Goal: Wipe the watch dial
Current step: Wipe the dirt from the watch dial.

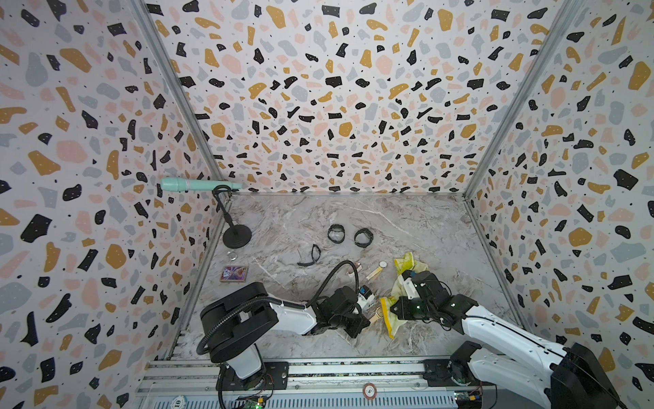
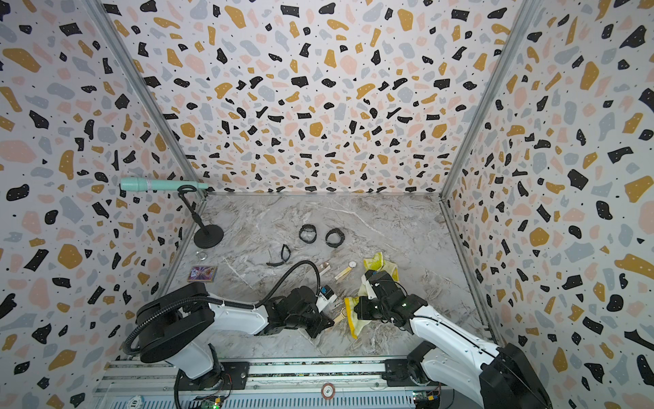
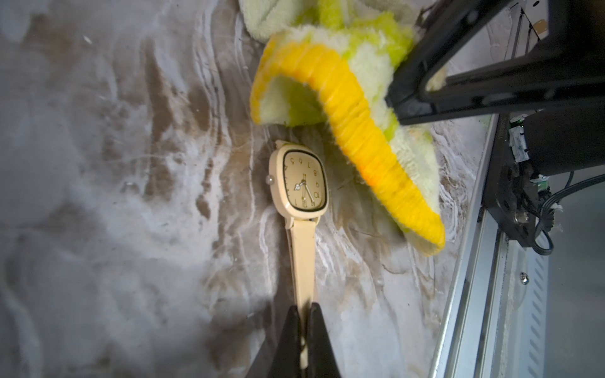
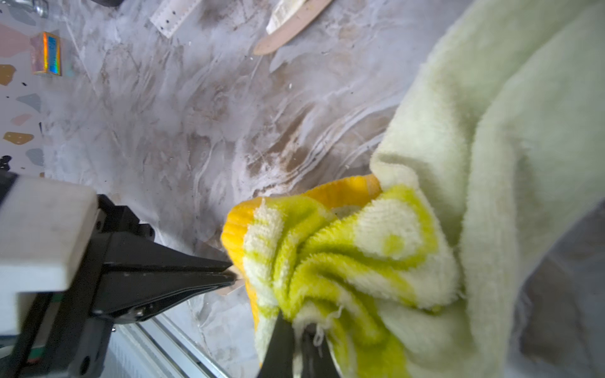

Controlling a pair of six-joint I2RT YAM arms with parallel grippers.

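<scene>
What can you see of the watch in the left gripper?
The watch is cream, plastic-looking, with a rounded-square case, dark-ringed dial, dark numerals and hands, a crown on one side. It lies face up on the marble table. The left gripper is shut on its strap. The yellow cloth arches beside the dial, not covering it; no second strap shows.

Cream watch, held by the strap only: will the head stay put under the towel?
Probably not fully: the left gripper pinches only the thin strap, which looks bendy, so the watch head may swing. Small on smooth marble, it likely slides. The towel looks soft, so drag should be mild.
</scene>
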